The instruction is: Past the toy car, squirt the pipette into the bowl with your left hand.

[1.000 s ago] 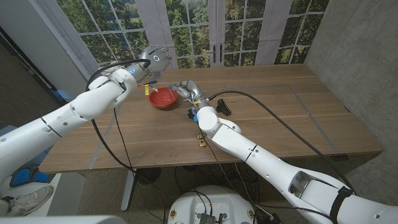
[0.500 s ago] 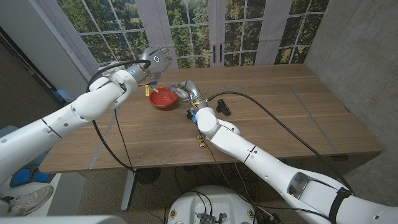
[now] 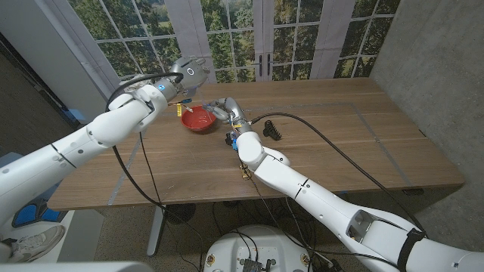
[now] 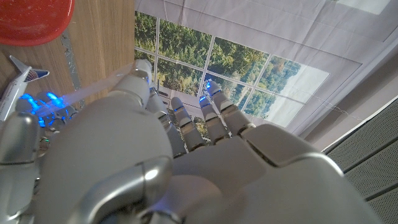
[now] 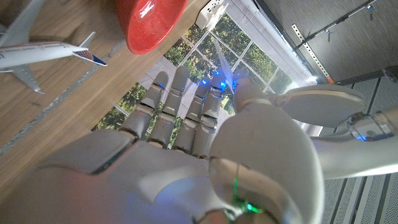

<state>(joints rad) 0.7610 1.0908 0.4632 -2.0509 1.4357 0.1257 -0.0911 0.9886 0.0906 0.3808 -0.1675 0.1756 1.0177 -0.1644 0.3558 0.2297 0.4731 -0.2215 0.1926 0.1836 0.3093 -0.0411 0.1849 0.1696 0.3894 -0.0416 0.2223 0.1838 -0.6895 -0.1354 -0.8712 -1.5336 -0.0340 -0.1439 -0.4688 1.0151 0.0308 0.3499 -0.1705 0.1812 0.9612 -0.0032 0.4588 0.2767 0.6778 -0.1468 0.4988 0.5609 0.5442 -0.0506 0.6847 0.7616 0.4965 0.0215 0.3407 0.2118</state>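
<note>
Little had shifted: right robot hand [image 3: 229,112] edged left in frame, grasp unclear. Left robot hand [image 3: 184,80] held the pipette [image 4: 93,91] over the red bowl [image 3: 199,119], upper left; a tilt could squirt onto the surface [image 3: 340,136]

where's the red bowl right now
In the head view the red bowl sits on the table's far left part, just right of the raised left hand, with the right hand beside it.

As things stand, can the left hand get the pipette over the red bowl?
Probably yes. The left hand holds the pipette just beside the red bowl, with nothing visible between them. The right hand sits at the bowl's other side.
</note>
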